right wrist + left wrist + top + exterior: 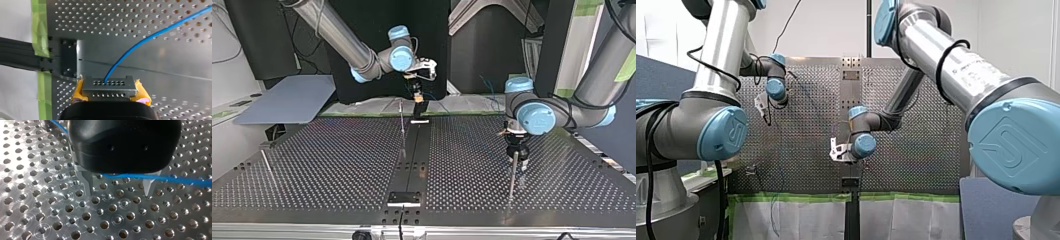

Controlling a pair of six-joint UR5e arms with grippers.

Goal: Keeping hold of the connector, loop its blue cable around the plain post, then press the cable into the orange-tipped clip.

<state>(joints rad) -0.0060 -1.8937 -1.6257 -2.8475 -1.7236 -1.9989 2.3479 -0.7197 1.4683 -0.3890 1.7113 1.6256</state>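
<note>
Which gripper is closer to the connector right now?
Right. My right gripper clamps the connector between its yellow pads; my left gripper hangs open apart from it, at the top view's right.

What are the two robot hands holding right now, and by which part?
My right gripper holds the grey connector by its two sides, between yellow pads. My left gripper is open and grips nothing; the blue cable runs across its fingers.
</note>
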